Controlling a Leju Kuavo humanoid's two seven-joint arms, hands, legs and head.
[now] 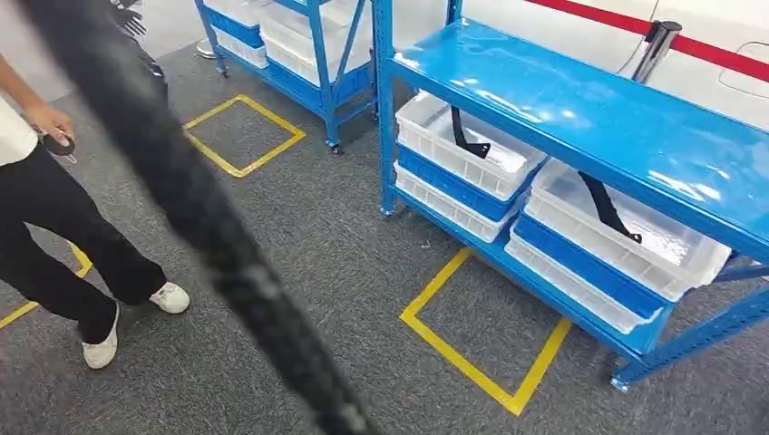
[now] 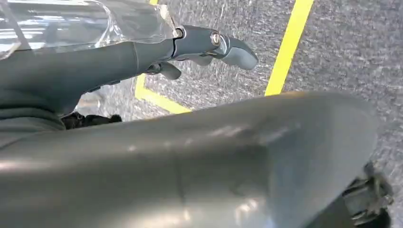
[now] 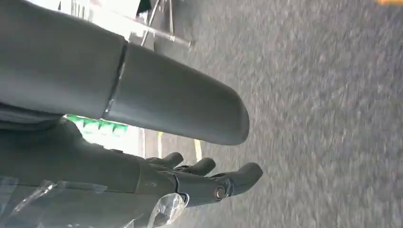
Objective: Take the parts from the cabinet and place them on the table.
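A blue shelving cabinet [image 1: 580, 104] stands at the right in the head view. On its lower shelf are white bins on blue ones. A black strap-like part [image 1: 467, 138] lies in the left bin [image 1: 497, 172], and a longer black part [image 1: 606, 207] lies in the right bin [image 1: 676, 265]. My left hand [image 2: 204, 45] hangs over grey carpet with straight fingers and holds nothing. My right hand [image 3: 199, 183] also hangs over the carpet, fingers stretched out and apart from the thumb, holding nothing. Clear plastic lies along the back of each hand.
A person [image 1: 54, 227] in black trousers and white shoes stands at the left, holding a small dark object. A blurred dark cable [image 1: 209, 227] crosses the foreground. Yellow taped squares [image 1: 485, 331] [image 1: 243, 134] mark the carpet. A second blue rack [image 1: 308, 54] stands behind.
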